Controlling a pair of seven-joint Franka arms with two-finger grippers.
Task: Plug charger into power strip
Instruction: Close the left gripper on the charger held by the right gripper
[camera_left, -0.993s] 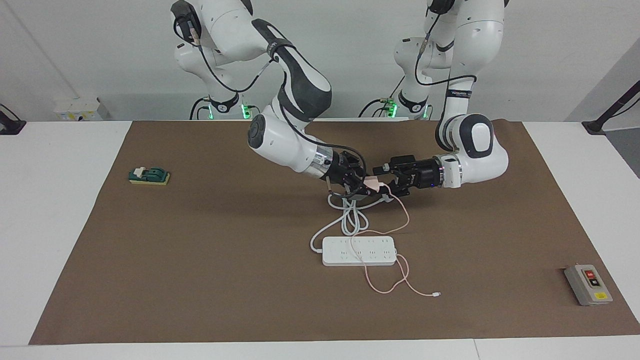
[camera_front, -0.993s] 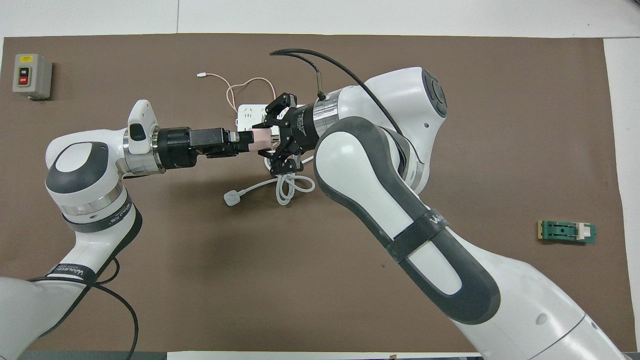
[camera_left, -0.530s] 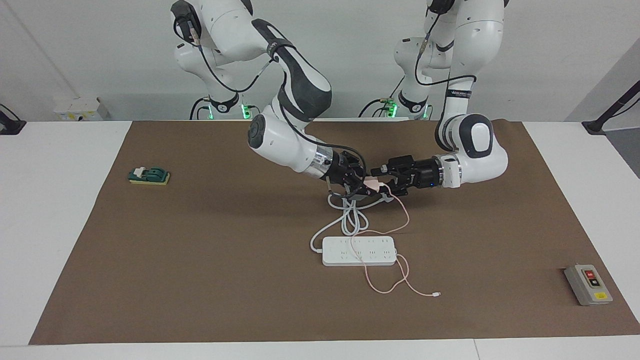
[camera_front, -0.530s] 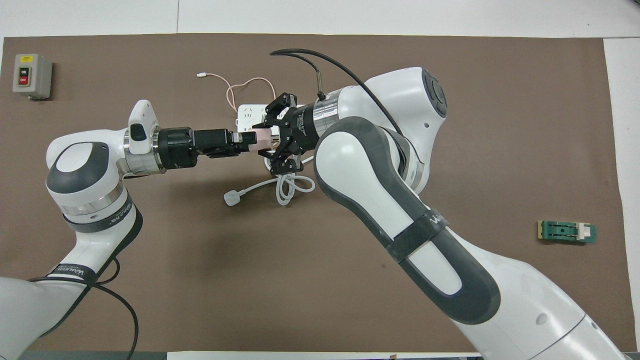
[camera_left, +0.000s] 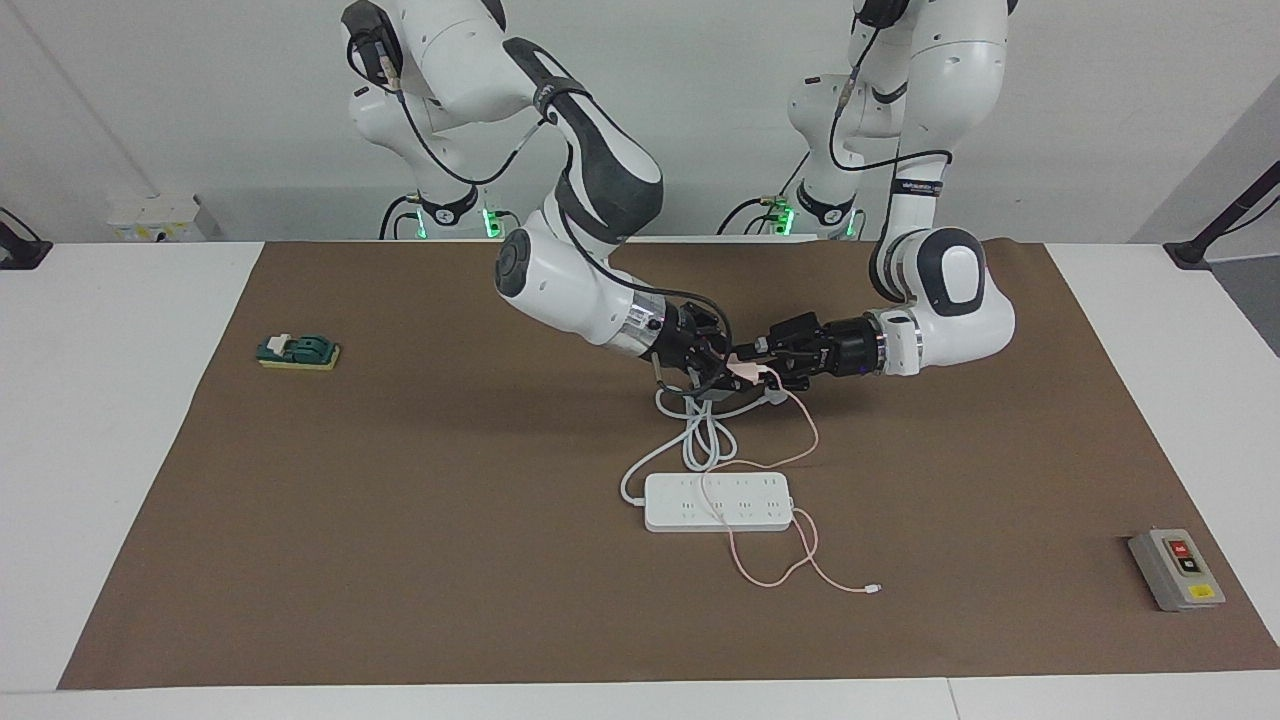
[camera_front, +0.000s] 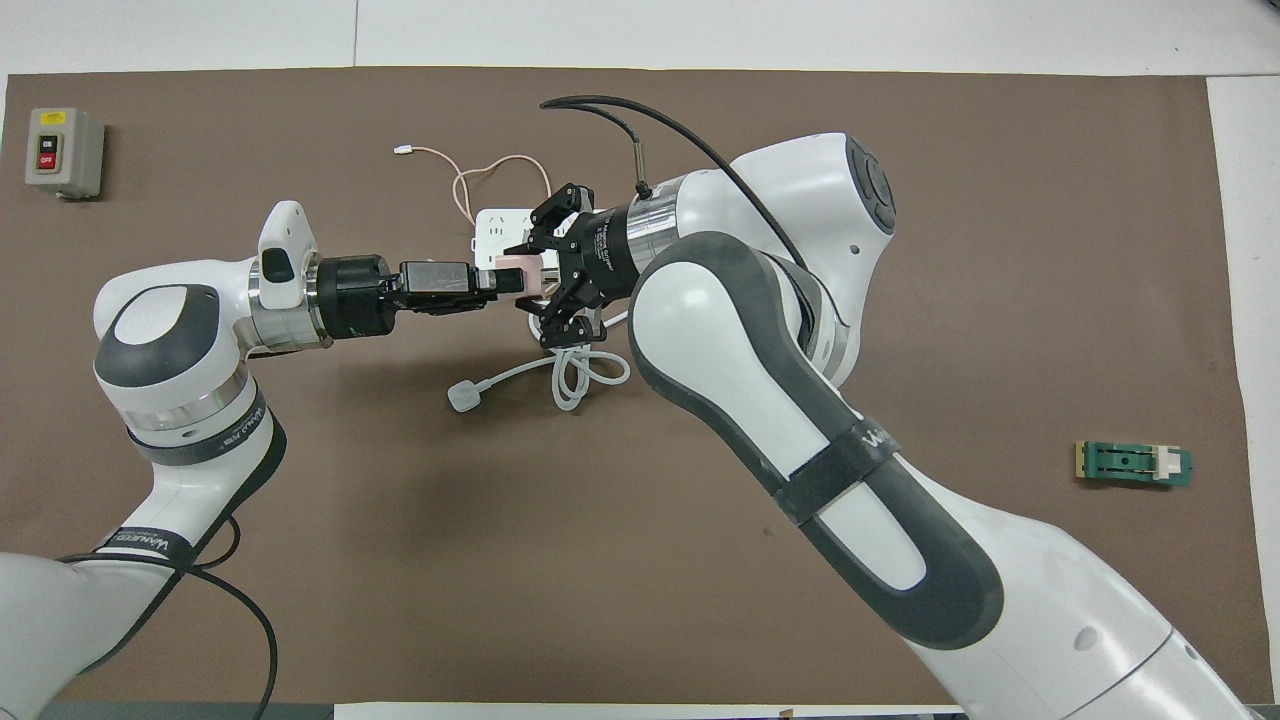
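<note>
The charger (camera_left: 742, 369), a small pale-pink cube, is sitting in the air at the middle of the facing view, a little above centre, and both pincers are meeting on it. The right gripper (camera_left: 728, 372) is coming from the left of that view and is clenched on the charger; the left gripper (camera_left: 757, 366) is coming from the right of that view and its fingers are also pressing closed on the same cube. In the overhead view the charger (camera_front: 520, 274) is showing as a pink block between the left gripper (camera_front: 497, 279) and the right gripper (camera_front: 535, 281), just above centre of the frame. Its thin pink cable (camera_left: 800, 440) is hanging down and crossing over the power strip (camera_left: 717, 502), which is lying flat below the centre of the facing view, and the cable is ending in a small white connector (camera_left: 874, 589) toward the lower right. A white plug (camera_front: 463, 397) with thick cord is lying below the grippers in the overhead view. A grey switch box (camera_front: 63, 152) at the upper left of the overhead view is carrying a red button and a yellow label; its writing is too small to read. A green part (camera_left: 298, 351) is lying at the left of the facing view. The arm bands are carrying printed lettering that I cannot read with certainty.
</note>
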